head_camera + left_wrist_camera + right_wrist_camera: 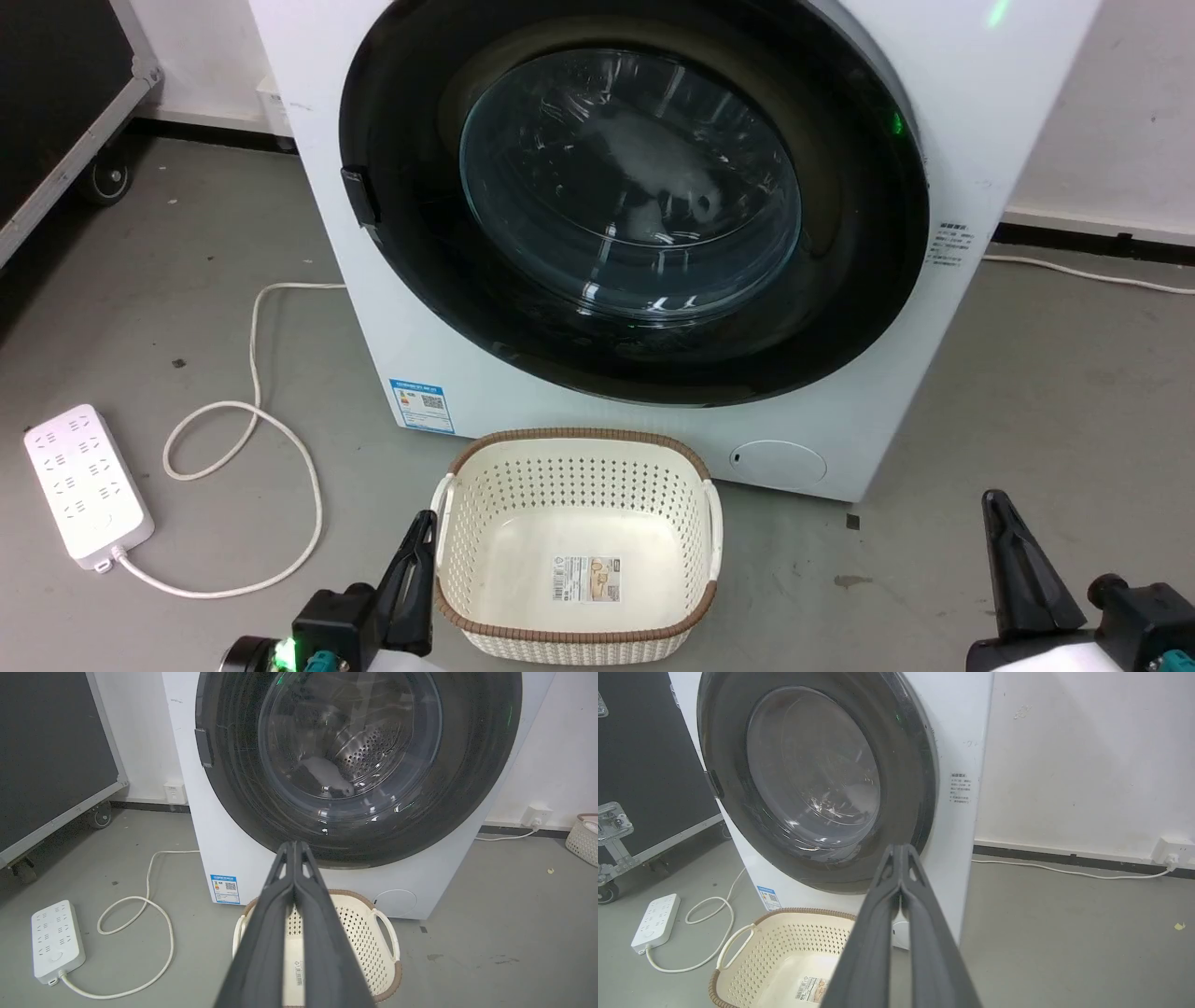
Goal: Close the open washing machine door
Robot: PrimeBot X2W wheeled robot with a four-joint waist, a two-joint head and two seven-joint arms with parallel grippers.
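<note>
Both hands are closed tight and hold nothing. The left hand (422, 539) sits at 7 o'clock in the head view and the right hand (997, 509) at 5 o'clock, each well apart from the washing machine door (635, 205). That door, at 12 o'clock, lies flat against the front of the washing machine (980, 112). A cream basket (579, 437) stands on the floor at 6 o'clock, just beside the machine.

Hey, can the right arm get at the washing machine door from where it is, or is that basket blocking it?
Probably yes. The right tool, shut, sits right of the basket, and just floor lies between it and the washing machine door. The basket stands low, under the door's rim.
</note>
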